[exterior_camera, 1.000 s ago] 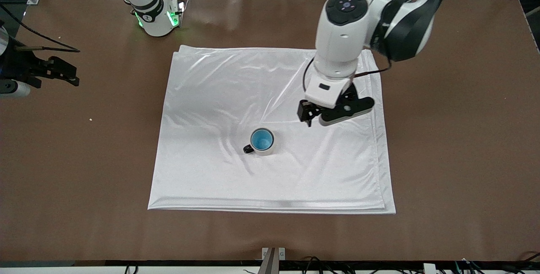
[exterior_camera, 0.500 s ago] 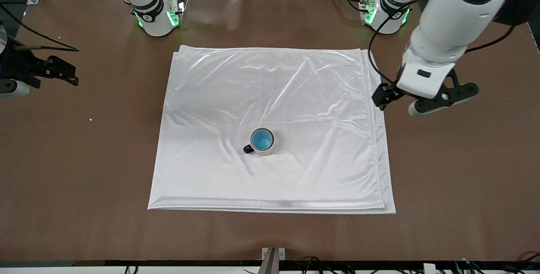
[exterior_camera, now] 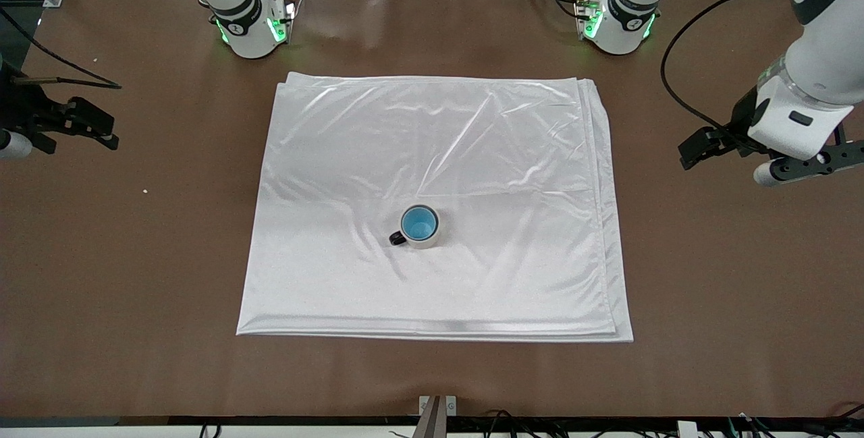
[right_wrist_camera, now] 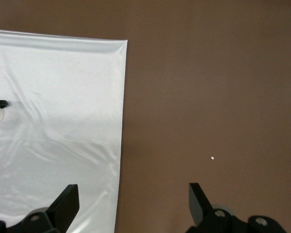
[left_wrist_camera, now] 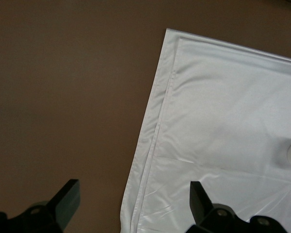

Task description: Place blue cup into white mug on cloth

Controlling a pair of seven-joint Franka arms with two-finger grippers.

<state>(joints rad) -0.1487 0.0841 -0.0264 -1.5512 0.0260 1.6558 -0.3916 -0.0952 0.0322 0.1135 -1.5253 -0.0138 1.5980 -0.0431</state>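
My right gripper (exterior_camera: 101, 129) hangs over bare table (exterior_camera: 135, 256) at its own end, fingers spread, empty. Blue cup (exterior_camera: 419, 223) sits inside the white mug (exterior_camera: 421, 227) on the cloth (exterior_camera: 432, 154) — mug upright. My left gripper (exterior_camera: 702, 148) — fingers apart, empty, over bare table.

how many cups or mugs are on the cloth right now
2: the white mug stands on the cloth, in its half nearer the front camera, and the blue cup sits nested inside it. No others show.
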